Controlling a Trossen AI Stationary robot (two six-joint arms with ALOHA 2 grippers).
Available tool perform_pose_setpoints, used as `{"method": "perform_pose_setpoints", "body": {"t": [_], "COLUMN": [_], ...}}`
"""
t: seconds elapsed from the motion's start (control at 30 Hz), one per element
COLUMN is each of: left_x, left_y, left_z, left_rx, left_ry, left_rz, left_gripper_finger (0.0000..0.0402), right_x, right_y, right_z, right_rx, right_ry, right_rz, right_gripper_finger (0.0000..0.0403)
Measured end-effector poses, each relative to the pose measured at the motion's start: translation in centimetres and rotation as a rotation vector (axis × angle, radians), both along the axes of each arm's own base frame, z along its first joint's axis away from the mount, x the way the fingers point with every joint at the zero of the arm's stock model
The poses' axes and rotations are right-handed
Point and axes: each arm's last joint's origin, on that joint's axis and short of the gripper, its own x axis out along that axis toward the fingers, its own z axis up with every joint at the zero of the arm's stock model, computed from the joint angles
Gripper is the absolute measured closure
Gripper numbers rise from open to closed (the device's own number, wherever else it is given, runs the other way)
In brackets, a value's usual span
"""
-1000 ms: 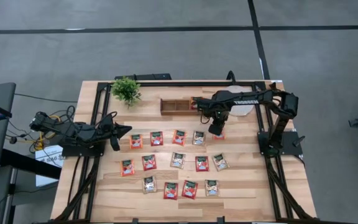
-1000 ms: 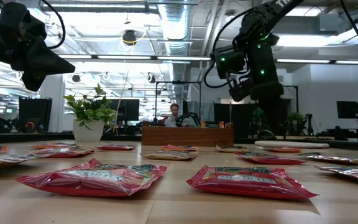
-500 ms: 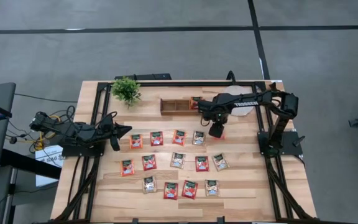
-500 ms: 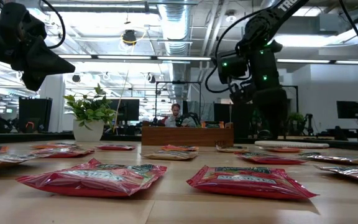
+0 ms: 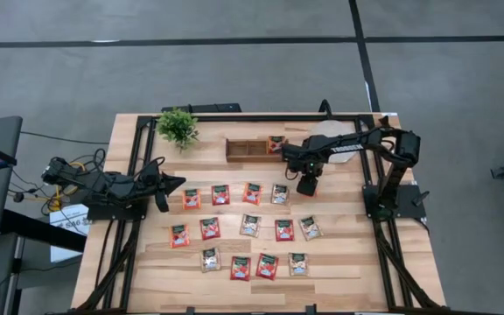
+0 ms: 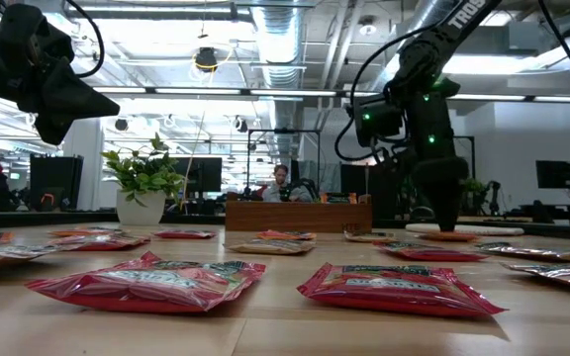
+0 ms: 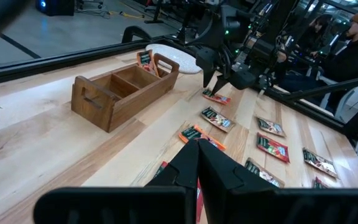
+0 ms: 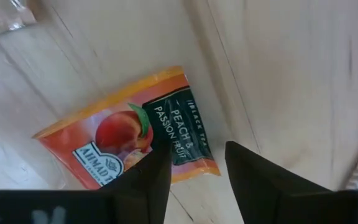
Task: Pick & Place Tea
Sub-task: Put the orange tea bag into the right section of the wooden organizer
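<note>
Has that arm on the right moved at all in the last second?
Yes. The right gripper has dropped toward the table and slid slightly away from the wooden box, jaws open over the peach tea packet.

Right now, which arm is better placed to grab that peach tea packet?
The right. Its gripper hangs open directly over the peach tea packet, while the left gripper waits at the table's far left edge.

— What sort of place is this?
— A robotics lab in an open industrial hall: exposed ceiling ducts, rows of monitors, and a person seated at a workstation.
</note>
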Motion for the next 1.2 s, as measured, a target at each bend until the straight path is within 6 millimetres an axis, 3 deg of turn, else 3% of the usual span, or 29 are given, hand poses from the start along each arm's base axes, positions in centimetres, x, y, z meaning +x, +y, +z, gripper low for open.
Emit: {"method": "perform_pose_setpoints", "body": {"t": [0.63,1.2], "left_x": [0.0,0.0], "left_y": [0.0,0.0], "left_z": [0.0,0.0], "left_rx": [0.0,0.0], "left_ry": [0.0,0.0], "left_rz": [0.0,0.0], "left_gripper_finger": [0.0401,0.0401], "right_x": [-0.24,-0.59], "right_y": [0.18,0.24], "right_z": [-0.11,-0.08], "right_rx": [0.057,0.068], "right_ry": [0.003,0.039], "right_rz": [-0.017,-0.031], "right_gripper_finger": [0.033,0.0336]}}
